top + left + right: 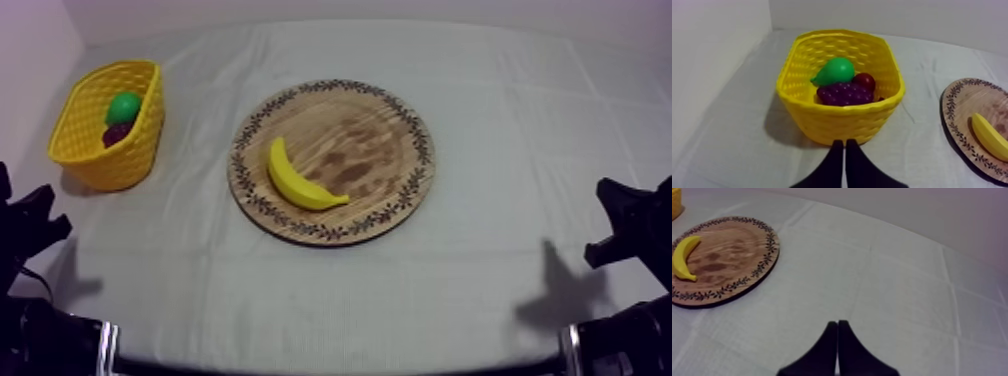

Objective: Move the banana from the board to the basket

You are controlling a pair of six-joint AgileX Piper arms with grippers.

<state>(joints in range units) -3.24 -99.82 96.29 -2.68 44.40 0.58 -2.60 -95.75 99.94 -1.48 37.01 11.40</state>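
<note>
— One banana (300,180) to move. Where does it lie?
— On the wooden board (385,115), near its left rim, untouched. Nothing is done yet: pick, carry and drop are all left.
— The pincers?
— The left gripper (844,144) is clenched on nothing, facing the yellow basket (822,125). The right gripper (837,324) is clenched too, over bare cloth (912,288).
— Room?
— Open cloth lies between board and basket. A pear (834,71), grapes (844,93) and a small red fruit (864,80) crowd the basket, and I judge its high rim needs clearing.

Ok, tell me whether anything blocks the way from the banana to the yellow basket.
Nothing visible does: bare cloth lies between the banana on the wooden board and the yellow basket.
</note>
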